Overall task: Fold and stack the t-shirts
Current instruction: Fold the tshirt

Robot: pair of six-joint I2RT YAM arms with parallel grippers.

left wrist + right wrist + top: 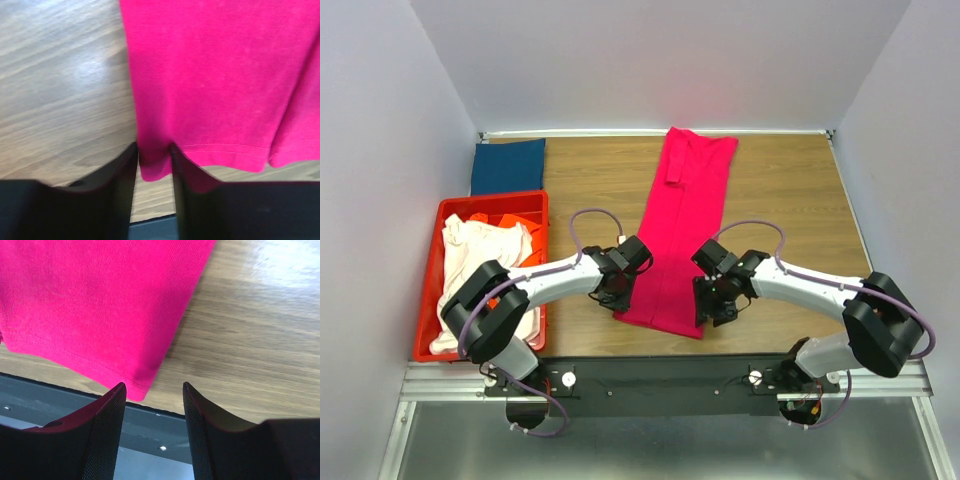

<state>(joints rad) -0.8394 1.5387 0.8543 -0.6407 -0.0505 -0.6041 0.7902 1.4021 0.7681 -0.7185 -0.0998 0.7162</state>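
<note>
Lengthwise, magenta t-shirt (682,228) lies folded, narrow.

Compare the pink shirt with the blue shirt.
Pink shirt: a long narrow strip mid-table; blue shirt: a compact rectangle at the far left corner. The left gripper and right gripper are at the pink shirt's near hem, neither by the blue shirt. Both lie flat on the table.

T-shirt (682,225) lengthwise at centre of table (790,200), crate (428,300) at left holding shirts (480,250), another shirt (507,166) behind crate
</note>
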